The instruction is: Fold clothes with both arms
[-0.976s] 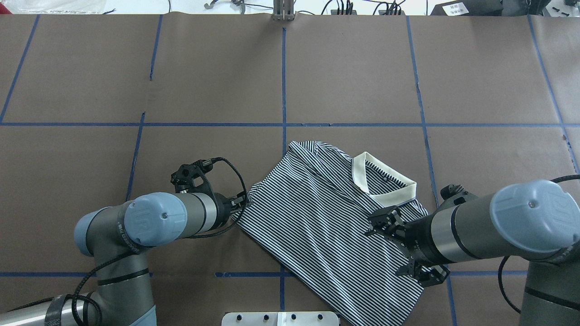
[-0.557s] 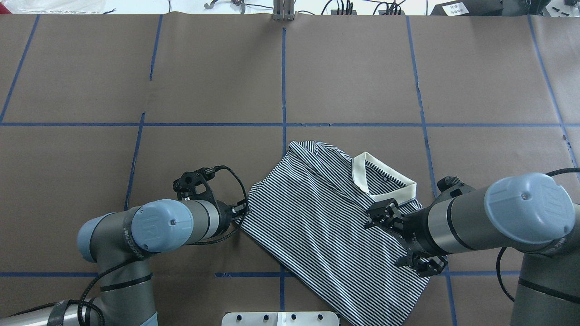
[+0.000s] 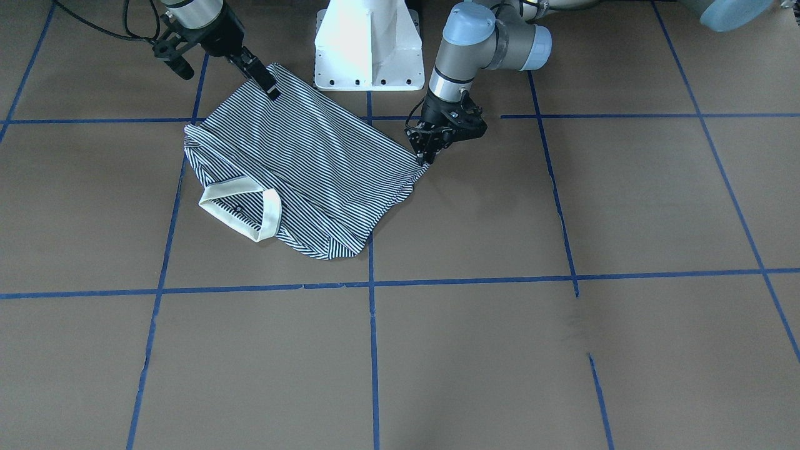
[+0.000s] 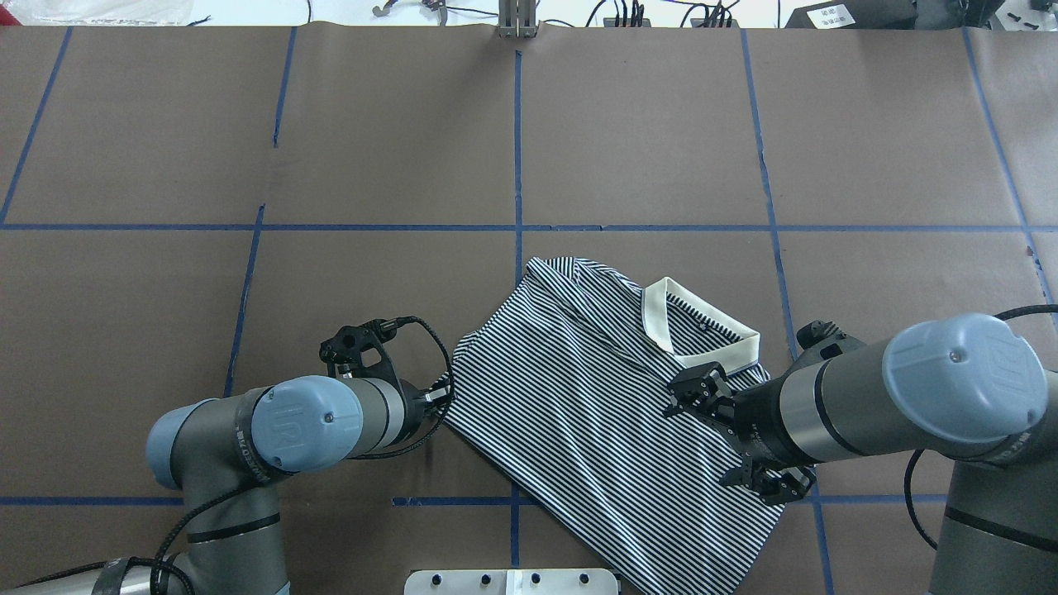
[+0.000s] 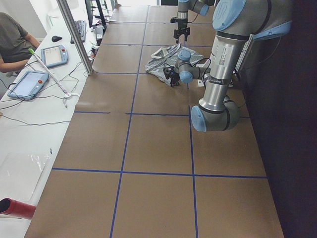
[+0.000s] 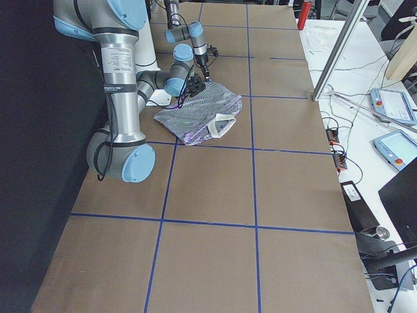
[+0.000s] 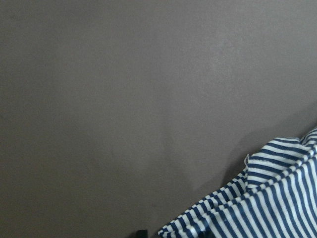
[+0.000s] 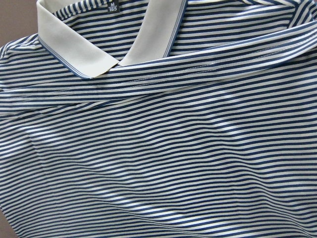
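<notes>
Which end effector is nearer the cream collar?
Right. The right end effector is over the shirt's edge on the collar's side; the left end effector is at the opposite corner, farther away.

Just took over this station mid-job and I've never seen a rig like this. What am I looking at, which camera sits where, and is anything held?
A robot with two jointed arms, a left arm and a right arm, stands at a table papered brown with blue tape lines. One camera looks down from behind the robot, one faces it across the table (sides mirrored), two look along the table from its ends, one rides each wrist. A striped polo shirt with a cream collar lies partly folded. The left tool is at a shirt corner, the right tool hangs above the shirt. Neither grips cloth yet; the left is still closing.
</notes>
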`<state>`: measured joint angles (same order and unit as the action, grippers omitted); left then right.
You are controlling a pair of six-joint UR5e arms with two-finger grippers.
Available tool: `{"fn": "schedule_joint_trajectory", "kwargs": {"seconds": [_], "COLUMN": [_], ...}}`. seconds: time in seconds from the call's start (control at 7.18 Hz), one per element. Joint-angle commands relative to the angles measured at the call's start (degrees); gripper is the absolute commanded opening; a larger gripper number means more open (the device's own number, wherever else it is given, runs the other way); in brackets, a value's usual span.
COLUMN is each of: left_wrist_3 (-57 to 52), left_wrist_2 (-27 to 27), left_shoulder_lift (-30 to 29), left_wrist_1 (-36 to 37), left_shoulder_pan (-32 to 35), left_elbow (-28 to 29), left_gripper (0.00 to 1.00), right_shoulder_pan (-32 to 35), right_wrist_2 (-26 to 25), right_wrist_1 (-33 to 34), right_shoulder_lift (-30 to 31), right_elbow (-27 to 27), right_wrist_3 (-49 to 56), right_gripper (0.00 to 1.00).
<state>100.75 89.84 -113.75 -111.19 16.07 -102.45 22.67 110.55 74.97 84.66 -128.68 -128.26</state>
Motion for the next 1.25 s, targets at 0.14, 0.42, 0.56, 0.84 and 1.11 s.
{"fn": "schedule_joint_trajectory", "kwargs": {"seconds": [0.14, 0.42, 0.56, 0.84, 1.11], "left_wrist_3": [-0.8, -11.8, -17.1, -20.9, -21.5], "left_wrist_2": [0.1, 0.2, 0.4, 0.9, 3.7], "left_shoulder_lift": [0.2, 1.7, 1.3, -2.6, -11.6], "left_wrist_1": [0.5, 2.2, 1.5, -6.3, -14.5], "left_shoulder_pan": [0.7, 5.9, 11.2, 18.3, 23.1], "left_elbow": [-2.4, -4.2, -2.4, 6.9, 23.6], "left_gripper": [0.0, 0.0, 0.0, 0.0, 0.0], "right_shoulder_pan": [0.0, 0.0, 0.0, 0.0, 0.0], "right_wrist_2": [0.1, 0.1, 0.1, -0.2, -0.2], "right_wrist_1": [0.1, 0.1, 0.1, 0.1, 0.1], "right_shoulder_lift": [0.0, -0.1, -0.1, -0.2, -0.4], "right_elbow": [0.1, 0.1, 0.1, 0.1, 0.1], "right_wrist_3": [0.0, 0.0, 0.0, 0.0, 0.0], "right_gripper": [1.0, 1.0, 1.0, 1.0, 1.0]}}
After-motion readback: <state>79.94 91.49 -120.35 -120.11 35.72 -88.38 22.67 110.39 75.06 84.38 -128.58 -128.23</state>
